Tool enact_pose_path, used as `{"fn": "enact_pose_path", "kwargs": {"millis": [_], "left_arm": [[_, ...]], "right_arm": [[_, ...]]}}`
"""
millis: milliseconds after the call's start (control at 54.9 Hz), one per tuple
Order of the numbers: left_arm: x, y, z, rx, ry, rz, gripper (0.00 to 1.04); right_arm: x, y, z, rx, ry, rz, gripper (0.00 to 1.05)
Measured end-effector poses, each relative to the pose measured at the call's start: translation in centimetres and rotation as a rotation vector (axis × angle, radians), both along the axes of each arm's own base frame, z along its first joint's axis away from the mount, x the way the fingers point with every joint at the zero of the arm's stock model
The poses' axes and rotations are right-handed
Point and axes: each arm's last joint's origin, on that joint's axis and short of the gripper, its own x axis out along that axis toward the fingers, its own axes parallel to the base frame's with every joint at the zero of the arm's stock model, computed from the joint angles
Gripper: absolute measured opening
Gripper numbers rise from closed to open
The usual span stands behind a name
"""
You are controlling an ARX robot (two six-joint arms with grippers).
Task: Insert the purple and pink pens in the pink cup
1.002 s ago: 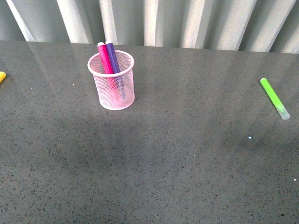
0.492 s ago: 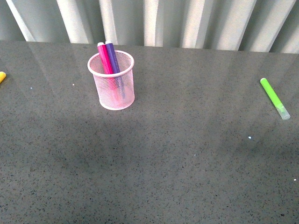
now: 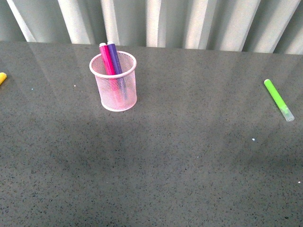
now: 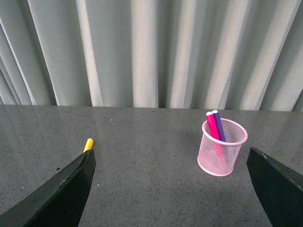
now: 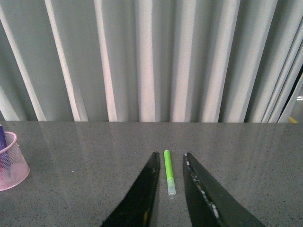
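Both the bright magenta marker [image 3: 106,59] and dark purple marker [image 3: 114,57] stand inside my light pink wire-mesh cup [image 3: 113,81]; nothing seems left. My left end effector [image 4: 170,189] is spread wide and empty, my right end effector [image 5: 169,194] narrowly parted, empty.

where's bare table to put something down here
The widest free patch is the middle, between the pink cup and the green marker, plus the whole near half of the table. Another bare strip runs between the cup and the yellow object. Nowhere is crowded.
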Motion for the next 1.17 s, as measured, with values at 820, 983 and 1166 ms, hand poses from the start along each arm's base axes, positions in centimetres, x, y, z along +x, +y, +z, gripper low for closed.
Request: {"fn": "enact_pose_path", "kwargs": {"millis": [820, 983, 1166], "left_arm": [[0.0, 0.0, 0.0, 0.0, 0.0, 0.0, 0.98], [0.0, 0.0, 0.0, 0.0, 0.0, 0.0, 0.98], [0.0, 0.0, 0.0, 0.0, 0.0, 0.0, 0.98]], "right_arm": [[0.0, 0.0, 0.0, 0.001, 0.0, 0.0, 0.98], [0.0, 0.0, 0.0, 0.001, 0.0, 0.0, 0.98], [0.0, 0.0, 0.0, 0.001, 0.0, 0.0, 0.98]]}}
